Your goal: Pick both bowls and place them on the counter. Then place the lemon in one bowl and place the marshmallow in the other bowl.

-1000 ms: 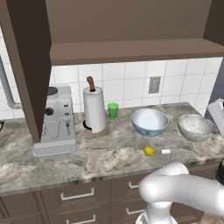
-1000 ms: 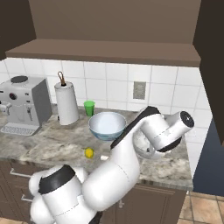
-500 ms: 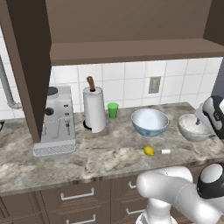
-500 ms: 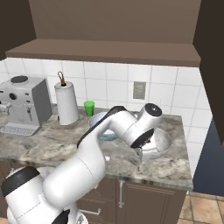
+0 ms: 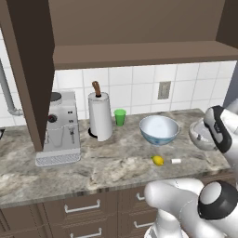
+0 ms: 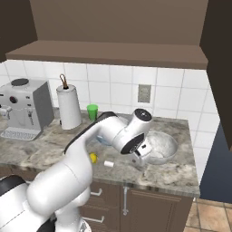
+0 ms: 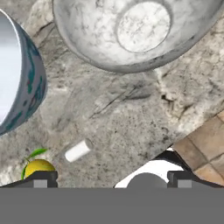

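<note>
The gripper point(image 6: 139, 160), jaws wide and empty, hangs near the marbled bowl point(image 6: 159, 146); both bowls are on the counter point(image 5: 69, 169), so I'd drop squarely over the lemon point(image 5: 158, 160), left of the marshmallow point(image 5: 176, 161), before closing.

Bare counter point(image 7: 131, 118) between marbled bowl point(image 7: 131, 30) and marshmallow point(image 7: 78, 150)

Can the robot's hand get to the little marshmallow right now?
Probably yes. The marshmallow lies in the open on the counter, beside the lemon and apart from both bowls. The open hand hangs off to its right, with nothing between.
</note>
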Controlling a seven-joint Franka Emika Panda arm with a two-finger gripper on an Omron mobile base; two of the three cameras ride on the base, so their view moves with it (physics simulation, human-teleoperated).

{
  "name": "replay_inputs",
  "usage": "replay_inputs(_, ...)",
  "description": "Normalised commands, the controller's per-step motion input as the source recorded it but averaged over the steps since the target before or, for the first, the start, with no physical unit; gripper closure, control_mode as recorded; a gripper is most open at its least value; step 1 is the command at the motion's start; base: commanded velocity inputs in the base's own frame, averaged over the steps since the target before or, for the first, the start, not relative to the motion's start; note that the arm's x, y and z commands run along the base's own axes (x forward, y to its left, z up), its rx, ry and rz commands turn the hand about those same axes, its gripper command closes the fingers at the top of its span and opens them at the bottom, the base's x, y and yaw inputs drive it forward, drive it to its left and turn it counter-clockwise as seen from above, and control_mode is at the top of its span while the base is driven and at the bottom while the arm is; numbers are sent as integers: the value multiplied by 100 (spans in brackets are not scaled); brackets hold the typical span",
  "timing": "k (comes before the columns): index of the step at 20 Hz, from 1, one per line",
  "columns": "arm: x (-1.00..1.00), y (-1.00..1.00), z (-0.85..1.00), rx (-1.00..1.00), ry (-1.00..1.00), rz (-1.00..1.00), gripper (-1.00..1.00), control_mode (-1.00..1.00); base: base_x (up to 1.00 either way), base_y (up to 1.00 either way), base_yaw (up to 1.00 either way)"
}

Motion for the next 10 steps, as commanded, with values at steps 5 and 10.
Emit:
replay_inputs(5,3,35,-17,-9,2,41,-100,-100,0,0,0)
replay_inputs(10,3,15,-15,-1,24,6,-100,-100,0,0,0)
